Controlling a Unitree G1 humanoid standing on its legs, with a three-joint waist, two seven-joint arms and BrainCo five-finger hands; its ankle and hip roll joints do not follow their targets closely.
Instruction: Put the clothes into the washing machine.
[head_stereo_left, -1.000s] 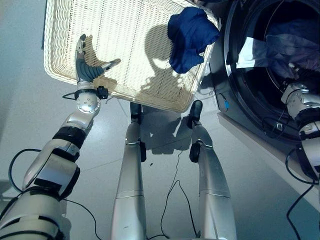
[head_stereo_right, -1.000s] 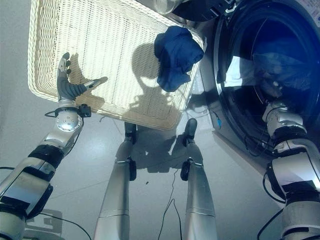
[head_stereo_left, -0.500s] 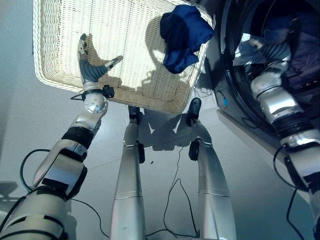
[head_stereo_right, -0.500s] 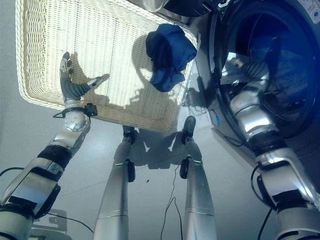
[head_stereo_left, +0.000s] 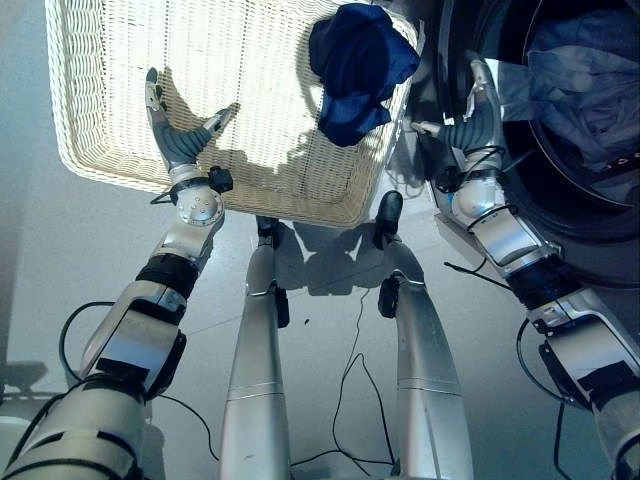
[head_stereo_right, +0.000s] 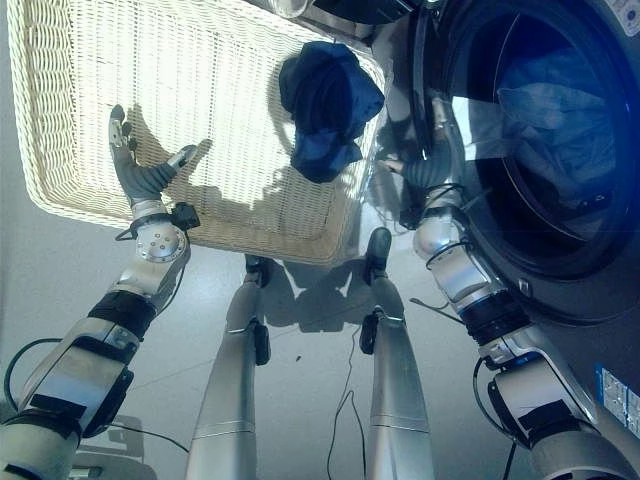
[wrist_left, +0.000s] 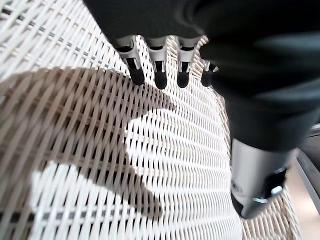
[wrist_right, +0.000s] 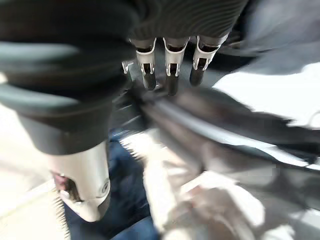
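A dark blue garment (head_stereo_left: 358, 68) lies bunched in the right end of the white wicker basket (head_stereo_left: 110, 150), draped on its rim. Just right of it stands the washing machine (head_stereo_right: 520, 150), its drum open and holding pale blue-grey clothes (head_stereo_left: 585, 75). My right hand (head_stereo_left: 470, 118) is open and empty at the drum's left rim, between the machine and the garment; the blue cloth (wrist_right: 125, 215) shows below its thumb in the right wrist view. My left hand (head_stereo_left: 172, 135) hovers open over the basket's woven bottom (wrist_left: 175, 150), fingers (wrist_left: 157, 70) straight, holding nothing.
The basket's near rim (head_stereo_right: 200, 225) runs across in front of me above pale grey floor (head_stereo_left: 60, 260). The machine's dark door ring (head_stereo_left: 560, 250) curves along the right side.
My right hand has come out of the drum and swung left to the drum's rim, near the blue garment. The clothes stay in the drum. The left hand barely moved.
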